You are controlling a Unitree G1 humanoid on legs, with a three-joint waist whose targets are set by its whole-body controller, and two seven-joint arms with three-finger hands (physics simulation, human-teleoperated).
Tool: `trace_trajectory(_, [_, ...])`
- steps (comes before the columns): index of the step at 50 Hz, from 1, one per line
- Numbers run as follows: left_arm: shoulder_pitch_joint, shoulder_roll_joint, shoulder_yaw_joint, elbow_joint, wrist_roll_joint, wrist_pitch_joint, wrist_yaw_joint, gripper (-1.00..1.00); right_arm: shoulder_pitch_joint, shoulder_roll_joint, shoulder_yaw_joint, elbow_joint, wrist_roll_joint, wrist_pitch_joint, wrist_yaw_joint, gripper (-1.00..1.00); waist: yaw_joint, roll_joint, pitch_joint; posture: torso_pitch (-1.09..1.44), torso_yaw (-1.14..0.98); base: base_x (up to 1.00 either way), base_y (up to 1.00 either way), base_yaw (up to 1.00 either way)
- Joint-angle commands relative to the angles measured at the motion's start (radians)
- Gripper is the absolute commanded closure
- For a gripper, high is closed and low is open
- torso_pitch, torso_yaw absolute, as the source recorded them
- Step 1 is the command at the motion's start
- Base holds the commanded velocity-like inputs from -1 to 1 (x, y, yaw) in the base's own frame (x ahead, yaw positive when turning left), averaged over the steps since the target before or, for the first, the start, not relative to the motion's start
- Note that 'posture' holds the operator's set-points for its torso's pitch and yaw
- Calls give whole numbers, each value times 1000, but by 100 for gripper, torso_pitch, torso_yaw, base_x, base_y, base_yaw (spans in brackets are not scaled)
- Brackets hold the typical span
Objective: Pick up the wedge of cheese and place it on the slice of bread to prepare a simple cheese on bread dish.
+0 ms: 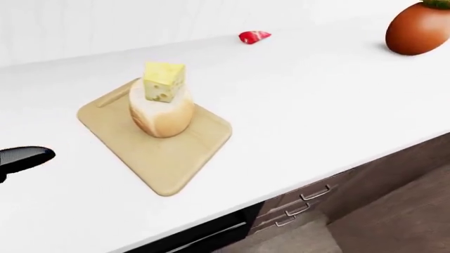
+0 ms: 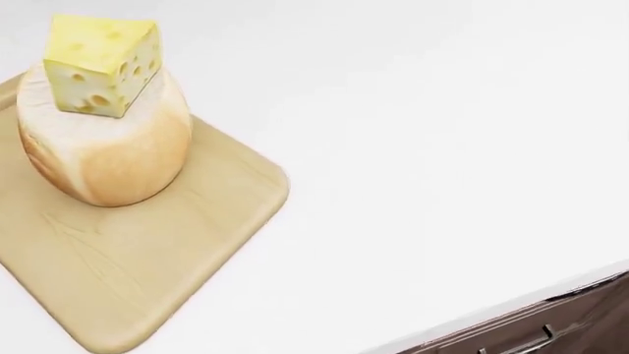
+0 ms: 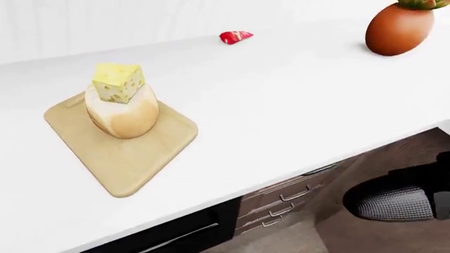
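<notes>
A yellow wedge of cheese [image 1: 164, 80] with holes rests on top of the round slice of bread [image 1: 162, 113], which stands on a wooden cutting board [image 1: 166, 159] on the white counter. The head view shows the cheese [image 2: 101, 63] and the bread [image 2: 108, 151] close up. A black part of my left hand [image 1: 22, 158] shows at the left edge of the left-eye view, apart from the board, and its fingers are not visible. A dark shape that looks like my right hand [image 3: 399, 202] hangs low at the bottom right of the right-eye view, below the counter edge.
A small red item [image 1: 254, 36] lies near the top of the white counter [image 1: 323, 105]. A brown rounded pot [image 1: 418, 28] stands at the top right. Brown drawers with metal handles [image 3: 291, 203] sit under the counter edge.
</notes>
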Motion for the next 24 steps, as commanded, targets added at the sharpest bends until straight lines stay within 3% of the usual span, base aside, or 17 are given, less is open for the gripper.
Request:
trace_trajectory(1, [6,31,37,-17,-49,-44,9,-100,11,-29,-60,-5,48,-39,-21,-100,-2,1,-14,0,0,0,0,0])
trace_trajectory(6, [53,50,116,-12,-107,-66,24,-100,73,-34,-146,-8,91,-68,-21,-100,1,2,-11,0,0,0,0,0])
trace_trajectory(9, [110,10,181,1,-98,-95,-20,-100,108,2,-180,-18,88,-87,-7,-100,-1,3,-9,0,0,0,0,0])
trace_trajectory(11, [133,-22,201,13,-82,-118,-50,-100,148,28,-238,-34,126,-100,-2,-100,-3,3,-9,0,0,0,0,0])
trace_trajectory(16, [182,-43,277,-11,-157,-136,-34,-100,267,78,-404,-77,217,-126,41,-100,0,3,-8,0,0,0,0,0])
trace_trajectory(21, [236,-45,376,6,-209,-164,-37,-100,313,80,-485,-77,265,-150,53,-100,-5,6,-5,0,0,0,0,0])
trace_trajectory(24, [242,-43,394,16,-224,-186,-9,-100,336,75,-536,-76,297,-167,48,-100,-7,6,-4,0,0,0,0,0])
